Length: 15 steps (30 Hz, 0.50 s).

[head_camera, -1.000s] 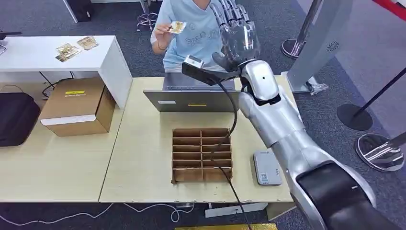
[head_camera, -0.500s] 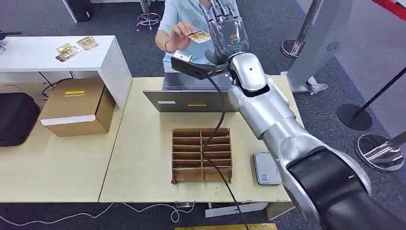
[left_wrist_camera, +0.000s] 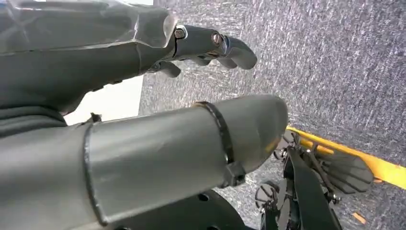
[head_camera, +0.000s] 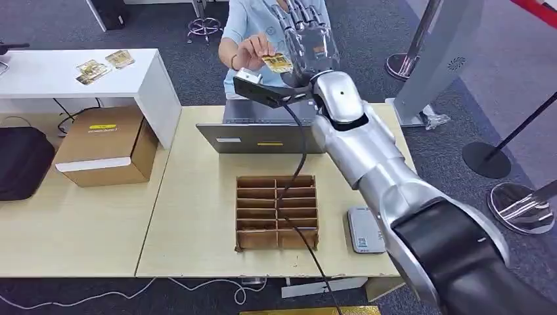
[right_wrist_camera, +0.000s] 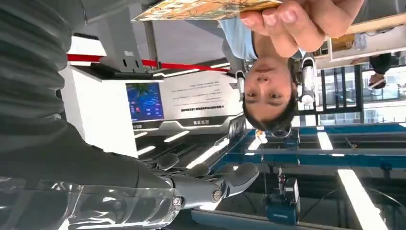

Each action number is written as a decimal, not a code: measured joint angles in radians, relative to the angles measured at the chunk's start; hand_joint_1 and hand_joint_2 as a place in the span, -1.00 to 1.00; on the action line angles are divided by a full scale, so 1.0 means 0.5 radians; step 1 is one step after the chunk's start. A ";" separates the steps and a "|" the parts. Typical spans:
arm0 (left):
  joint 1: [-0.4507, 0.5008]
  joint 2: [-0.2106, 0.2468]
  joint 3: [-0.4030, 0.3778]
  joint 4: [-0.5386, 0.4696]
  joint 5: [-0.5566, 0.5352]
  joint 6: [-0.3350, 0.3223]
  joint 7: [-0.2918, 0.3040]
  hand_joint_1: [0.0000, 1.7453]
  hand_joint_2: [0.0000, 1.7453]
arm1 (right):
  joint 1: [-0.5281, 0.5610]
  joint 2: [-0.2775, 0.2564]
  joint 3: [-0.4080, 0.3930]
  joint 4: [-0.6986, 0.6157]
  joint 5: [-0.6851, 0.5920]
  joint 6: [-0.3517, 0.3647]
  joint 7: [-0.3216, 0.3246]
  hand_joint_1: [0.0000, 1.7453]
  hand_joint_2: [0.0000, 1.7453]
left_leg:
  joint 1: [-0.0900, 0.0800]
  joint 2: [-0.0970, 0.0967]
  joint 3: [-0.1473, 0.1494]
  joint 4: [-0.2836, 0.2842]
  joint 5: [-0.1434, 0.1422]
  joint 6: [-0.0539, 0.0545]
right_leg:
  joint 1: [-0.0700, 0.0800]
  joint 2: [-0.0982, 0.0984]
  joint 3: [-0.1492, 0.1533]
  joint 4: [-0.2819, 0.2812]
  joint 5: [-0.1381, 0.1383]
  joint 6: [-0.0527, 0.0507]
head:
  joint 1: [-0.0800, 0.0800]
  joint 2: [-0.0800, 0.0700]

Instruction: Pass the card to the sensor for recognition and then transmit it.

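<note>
Right hand (head_camera: 307, 36), translucent smoky shell over dark fingers, raised beyond the far edge of the pale wood-laminate desk (head_camera: 197, 216), fingers spread apart and holding nothing. Silver jointed arm runs from the near right corner up to it.

A person's hand (head_camera: 253, 47) pinches the small glossy yellow-patterned card (head_camera: 278, 63) by one edge, the card just beside the robot's palm; contact between card and palm cannot be told. In the right wrist view the card (right_wrist_camera: 206, 8) sits above the outstretched fingers (right_wrist_camera: 225, 179), clear of them. Compared with half a second ago, the card is lower and closer to the palm; the right hand has barely shifted.

Flat grey rounded-rectangle card sensor (head_camera: 364, 230) lies near the desk's near right edge, partly behind the arm.

Brown cardboard divider tray (head_camera: 276, 212), two columns of narrow slots, sits at the desk's middle near edge; slots look empty. A black cable crosses it. Open grey laptop (head_camera: 263, 134) at the far edge.

Closed brown cardboard box (head_camera: 105, 146) with yellow label on the adjoining desk to the left. White desk (head_camera: 72, 82) beyond carries a few more patterned cards (head_camera: 105, 64).

Left hand (left_wrist_camera: 143, 124): smooth grey thumb and dark fingers loosely curled over speckled grey carpet, gripping nothing.
</note>
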<state>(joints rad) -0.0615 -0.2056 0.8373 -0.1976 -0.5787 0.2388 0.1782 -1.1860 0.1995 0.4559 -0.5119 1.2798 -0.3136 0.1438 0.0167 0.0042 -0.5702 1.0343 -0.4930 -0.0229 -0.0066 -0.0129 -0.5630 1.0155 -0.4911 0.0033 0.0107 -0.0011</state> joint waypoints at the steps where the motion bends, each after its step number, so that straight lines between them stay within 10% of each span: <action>1: -0.001 0.002 -0.005 0.000 -0.008 -0.001 0.000 -1.00 -1.00 | -0.005 0.002 0.000 0.008 -0.002 0.000 0.000 -1.00 1.00 | 0.000 0.000 0.000 0.000 0.000 0.000 | 0.000 0.000 0.000 0.000 0.000 0.000 | 0.000 0.000; 4: -0.002 0.008 -0.017 0.000 -0.029 -0.002 0.000 -1.00 -1.00 | -0.015 0.008 0.000 0.037 -0.008 -0.005 -0.002 -1.00 1.00 | 0.000 0.000 0.000 0.000 0.000 0.000 | 0.000 0.000 0.000 0.000 0.000 0.000 | 0.000 0.000; 5: -0.003 0.010 -0.022 0.000 -0.031 -0.002 0.000 -1.00 -1.00 | -0.016 0.008 0.000 0.049 -0.013 -0.008 -0.003 -0.64 1.00 | 0.000 0.000 0.000 0.000 0.000 0.000 | 0.000 0.000 0.000 0.000 0.000 0.000 | 0.000 0.000; 6: -0.003 0.011 -0.023 0.000 -0.034 -0.002 0.000 -1.00 -1.00 | -0.016 0.008 0.000 0.054 -0.014 -0.008 -0.003 0.60 1.00 | 0.000 0.000 0.000 0.000 0.000 0.000 | 0.000 0.000 0.000 0.000 0.000 0.000 | 0.000 0.000; 8: -0.004 0.012 -0.024 0.000 -0.041 -0.002 0.000 -1.00 -1.00 | -0.016 0.008 0.000 0.065 -0.017 -0.008 -0.002 1.00 1.00 | 0.000 0.000 0.000 0.000 0.000 0.000 | 0.000 0.000 0.000 0.000 0.000 0.000 | 0.000 0.000; 15: -0.008 0.019 -0.052 0.000 -0.081 -0.011 0.000 -1.00 -1.00 | -0.016 0.008 -0.024 0.119 -0.042 -0.079 -0.036 1.00 1.00 | 0.000 0.000 0.000 0.000 0.000 0.000 | 0.000 0.000 0.000 0.000 0.000 0.000 | 0.000 0.000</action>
<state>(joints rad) -0.0653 -0.1961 0.8114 -0.1976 -0.6191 0.2335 0.1781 -1.1941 0.2037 0.4440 -0.4524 1.2589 -0.3533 0.1259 0.0166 0.0040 -0.5702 1.0345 -0.4930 -0.0229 -0.0066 -0.0130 -0.5630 1.0154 -0.4911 0.0033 0.0107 -0.0011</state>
